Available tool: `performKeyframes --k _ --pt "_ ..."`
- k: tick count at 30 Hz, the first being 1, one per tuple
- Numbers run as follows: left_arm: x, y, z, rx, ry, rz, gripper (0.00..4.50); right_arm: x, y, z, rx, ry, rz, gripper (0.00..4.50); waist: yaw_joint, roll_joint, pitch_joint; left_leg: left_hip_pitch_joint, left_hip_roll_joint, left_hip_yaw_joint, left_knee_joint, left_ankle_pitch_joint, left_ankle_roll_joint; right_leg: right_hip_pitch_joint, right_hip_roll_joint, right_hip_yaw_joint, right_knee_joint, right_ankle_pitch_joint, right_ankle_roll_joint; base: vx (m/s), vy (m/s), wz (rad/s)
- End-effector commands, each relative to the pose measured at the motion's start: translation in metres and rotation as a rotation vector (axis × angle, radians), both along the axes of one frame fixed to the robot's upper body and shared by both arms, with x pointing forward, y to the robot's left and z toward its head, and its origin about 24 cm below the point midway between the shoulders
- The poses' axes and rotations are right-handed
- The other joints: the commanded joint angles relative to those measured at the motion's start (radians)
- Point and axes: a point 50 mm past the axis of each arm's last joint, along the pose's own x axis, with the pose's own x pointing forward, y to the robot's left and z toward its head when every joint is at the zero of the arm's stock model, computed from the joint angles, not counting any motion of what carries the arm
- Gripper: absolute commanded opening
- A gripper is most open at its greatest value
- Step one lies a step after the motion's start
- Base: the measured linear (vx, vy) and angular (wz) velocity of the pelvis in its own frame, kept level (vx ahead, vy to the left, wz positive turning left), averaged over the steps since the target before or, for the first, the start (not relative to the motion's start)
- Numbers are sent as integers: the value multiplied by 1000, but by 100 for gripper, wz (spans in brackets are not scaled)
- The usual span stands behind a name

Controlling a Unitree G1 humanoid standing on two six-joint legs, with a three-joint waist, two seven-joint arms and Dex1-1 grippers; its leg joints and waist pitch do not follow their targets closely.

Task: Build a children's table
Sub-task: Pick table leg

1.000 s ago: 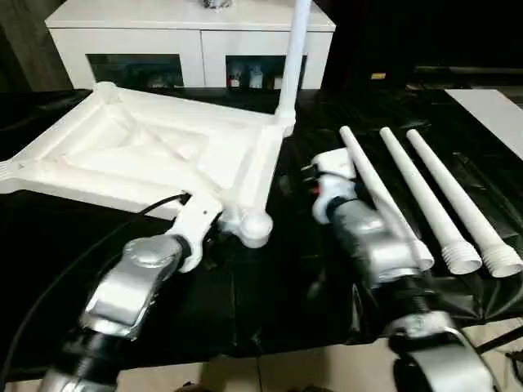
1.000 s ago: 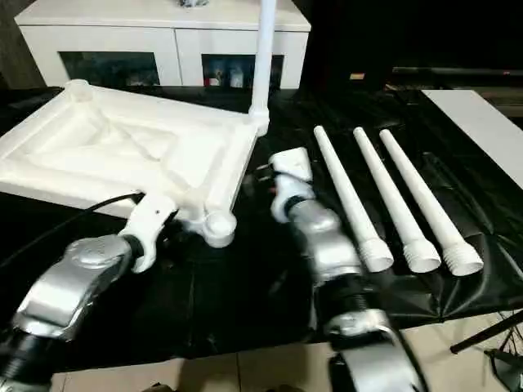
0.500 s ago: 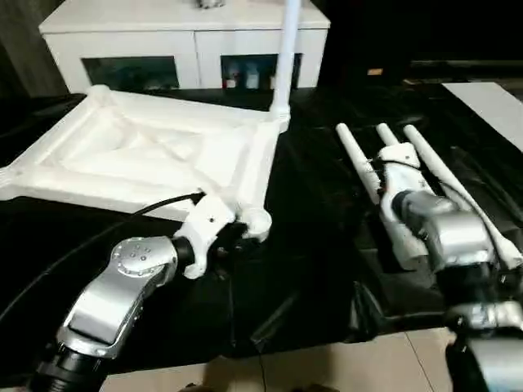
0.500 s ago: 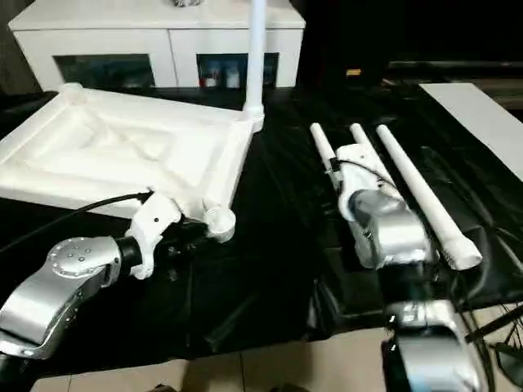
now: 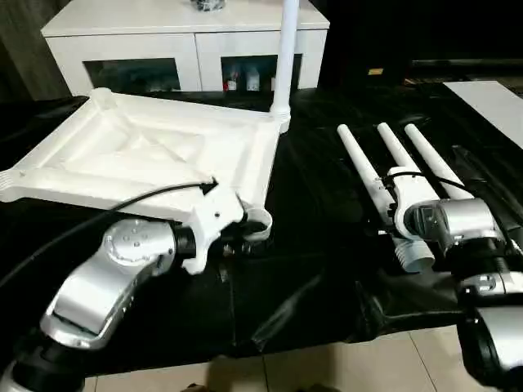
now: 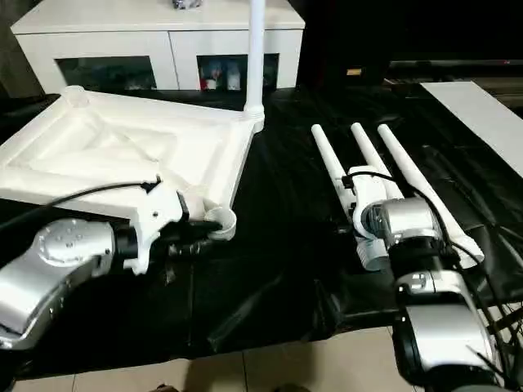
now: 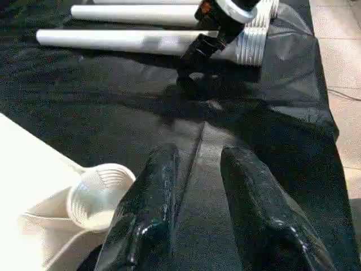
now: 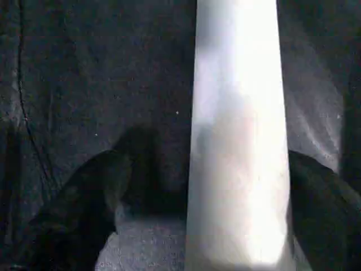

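The square top (image 5: pixel 147 155) lies at upper left on the tabletop (image 5: pixel 310 269), with one leg (image 5: pixel 284 57) upright in its upper-right corner and the cabinet (image 5: pixel 188 33) behind. Three legs (image 5: pixel 359 167) lie side by side at right, the right hand (image 8: pixel 234 169) straddling one. The left hand (image 7: pixel 197 155) sits just beside the lower-right corner socket (image 5: pixel 260 222).

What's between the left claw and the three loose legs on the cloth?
Bare black cloth alone, as the left wrist view shows: the left claw, empty, points across it at the loose legs, where the right claw reaches down.
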Motion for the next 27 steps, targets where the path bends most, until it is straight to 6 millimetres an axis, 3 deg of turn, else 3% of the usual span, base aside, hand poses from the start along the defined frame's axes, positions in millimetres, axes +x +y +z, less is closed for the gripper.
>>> performKeyframes --k 1,17,18,27 --pt "-1 -1 5 -1 -9 -15 152 -2 -4 -1 9 31 -17 404 2 4 -69 9 29 -7 -60 -159 -14 56 -67 48 -66 -176 -226 0 0 0" --pt "-2 -6 18 -33 -16 -40 152 -4 -11 -4 23 78 -25 252 5 2 -70 7 29 -7 -57 -158 -17 56 -66 47 -65 -192 -221 0 0 0" --pt "-2 -6 18 -34 -13 -40 179 -4 -11 -4 24 79 -25 241 5 1 -69 7 28 -7 -57 -160 -17 56 -66 47 -65 -196 -221 0 0 0" --pt "-1 -3 22 -69 12 -16 233 -6 -15 -8 80 76 -81 189 5 -1 -67 8 27 -8 -57 -184 -20 53 -66 46 -69 -244 -209 0 0 0"
